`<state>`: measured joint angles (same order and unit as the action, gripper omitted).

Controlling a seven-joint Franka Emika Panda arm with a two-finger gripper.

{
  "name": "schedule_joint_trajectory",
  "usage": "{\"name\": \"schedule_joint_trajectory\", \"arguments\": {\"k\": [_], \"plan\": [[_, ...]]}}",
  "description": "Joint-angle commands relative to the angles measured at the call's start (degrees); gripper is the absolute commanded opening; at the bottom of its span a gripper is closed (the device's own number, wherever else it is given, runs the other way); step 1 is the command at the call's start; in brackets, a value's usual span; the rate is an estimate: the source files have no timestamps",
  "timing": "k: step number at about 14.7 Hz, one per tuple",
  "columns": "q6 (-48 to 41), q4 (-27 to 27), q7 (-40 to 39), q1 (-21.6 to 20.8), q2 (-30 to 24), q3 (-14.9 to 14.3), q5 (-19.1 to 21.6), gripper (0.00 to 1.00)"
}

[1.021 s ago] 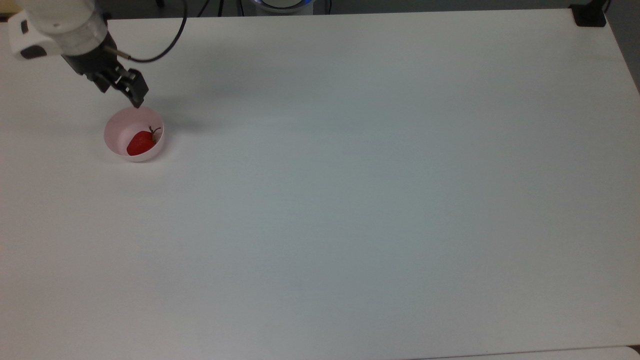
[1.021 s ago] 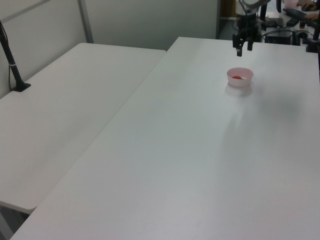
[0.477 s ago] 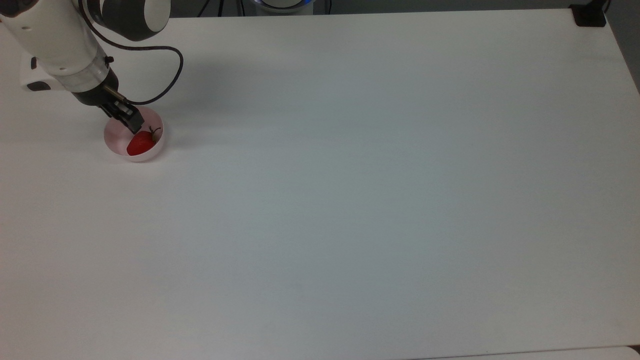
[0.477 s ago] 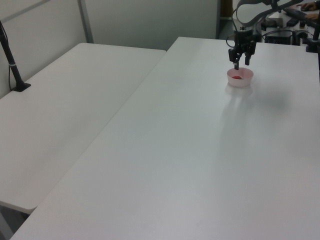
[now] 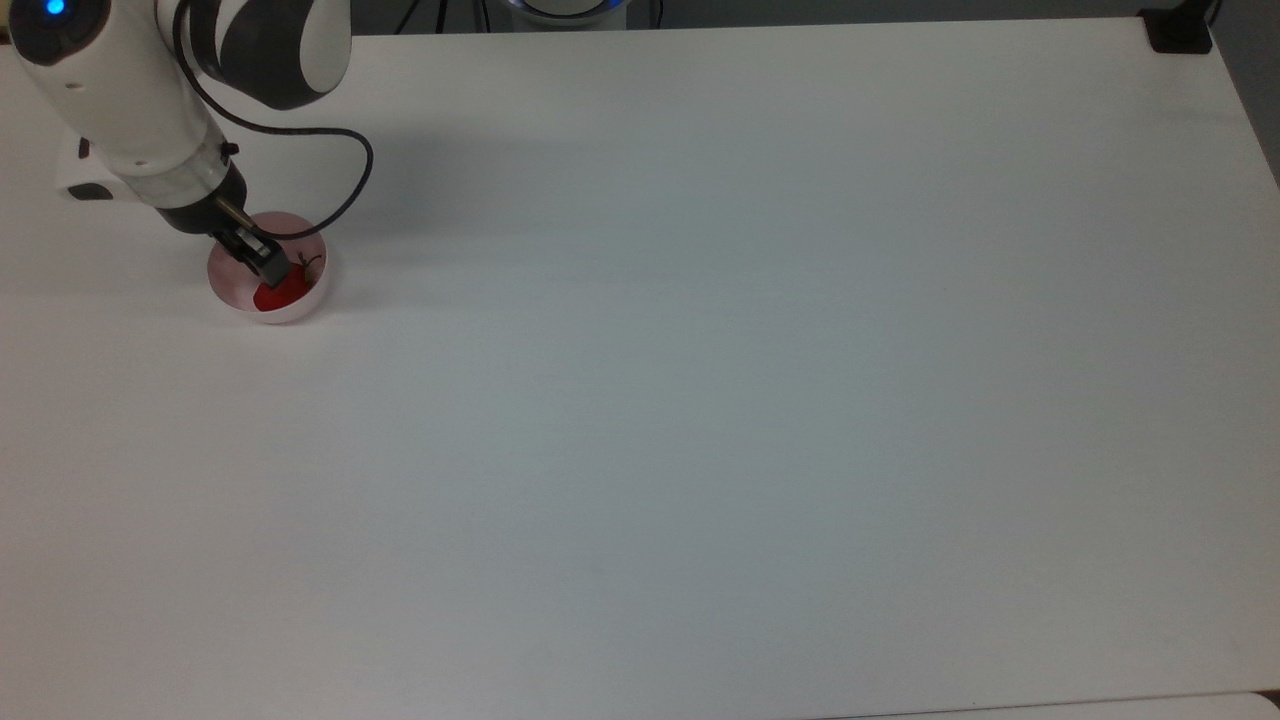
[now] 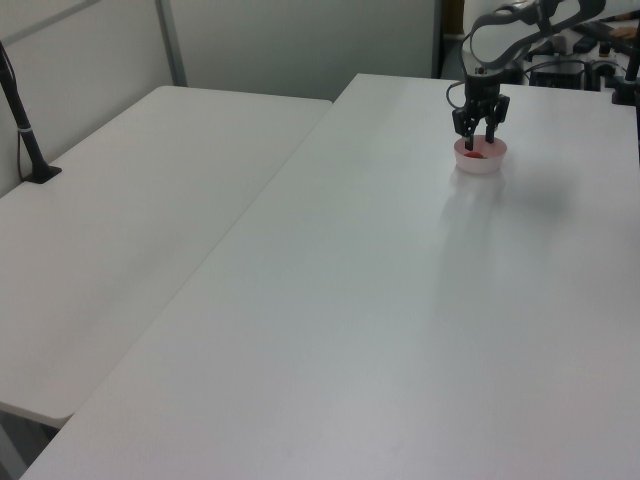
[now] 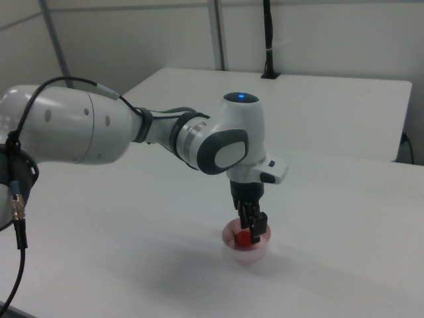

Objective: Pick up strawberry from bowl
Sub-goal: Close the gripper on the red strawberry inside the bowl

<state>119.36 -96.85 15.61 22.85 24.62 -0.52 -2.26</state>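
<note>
Strawberry (image 5: 290,292) lay inside the pink bowl (image 5: 311,296), near the white table's (image 5: 700,400) far corner at the top view's left. I saw nothing else near the bowl; a black cable (image 5: 345,195) looped above its rim. In the top view the arm (image 5: 130,90) covered part of the bowl. The left view showed two fingers held apart, straddling the fruit. The gripper (image 7: 252,230) reached down into the bowl; I could not tell whether the fingertips touched the berry.
</note>
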Motion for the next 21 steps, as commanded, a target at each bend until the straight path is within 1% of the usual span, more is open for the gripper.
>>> {"name": "schedule_joint_trajectory", "arguments": {"k": [1,6,9,11,15,18,21], "plan": [[3.3,-2.3,2.1,-0.8,0.2,0.0,1.1,0.59],[3.5,-3.1,2.1,-1.4,0.6,0.0,1.0,0.59],[3.3,-2.9,1.4,-1.1,0.5,0.0,1.0,0.38],[3.0,-2.6,1.3,-1.0,0.2,0.0,1.0,0.33],[1.6,-2.2,-2.1,-0.5,-1.9,0.0,1.0,0.33],[-4.6,2.1,-8.3,-0.3,-2.0,0.0,1.1,0.33],[-5.2,5.3,-13.4,-0.3,-1.9,0.0,1.1,0.33]]}}
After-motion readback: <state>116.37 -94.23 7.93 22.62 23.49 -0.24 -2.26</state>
